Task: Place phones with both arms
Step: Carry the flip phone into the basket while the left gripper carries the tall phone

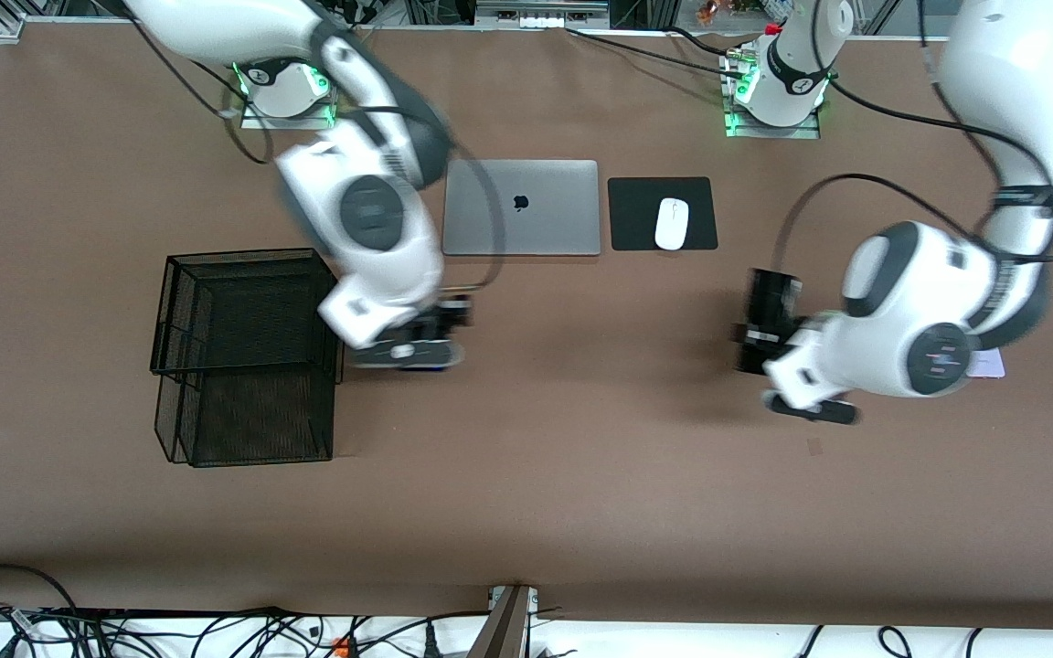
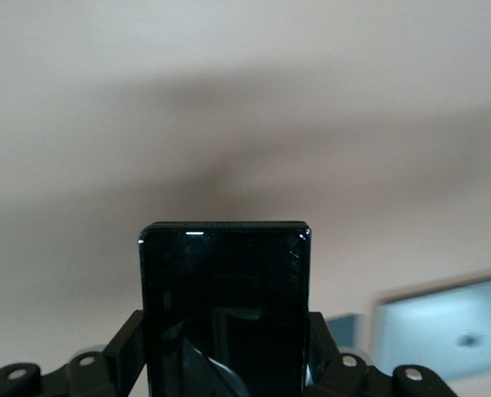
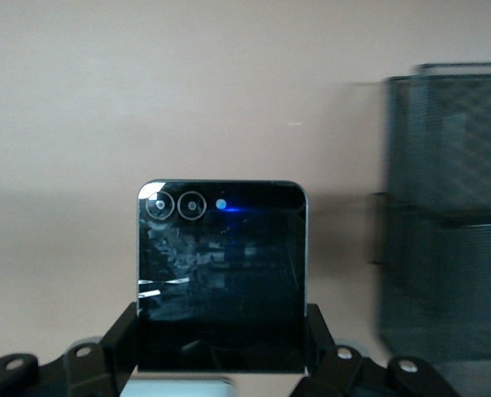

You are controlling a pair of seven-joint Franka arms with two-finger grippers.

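**A:** So both arms carry phones. The left end effector (image 2: 229, 376) is clamped on the long black phone (image 2: 225, 310) over bare counter (image 1: 581, 439) by the mouse pad (image 1: 663, 214). The right end effector (image 3: 221, 372) grips the squarish black phone (image 3: 221, 277) beside the mesh basket (image 1: 248, 352). Risks?

**B:** Probably slipping, since the glass is slick and only the lower edges are pinched. The lavender phone (image 1: 986, 364) is half hidden under the left arm. No readable writing, just the laptop (image 1: 521, 207) logo.

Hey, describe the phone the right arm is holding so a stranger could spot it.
Start at the black mesh basket. Beside it, the right end effector is shut on a squarish black phone. Unlike the slim black slab, it shows two round camera lenses.
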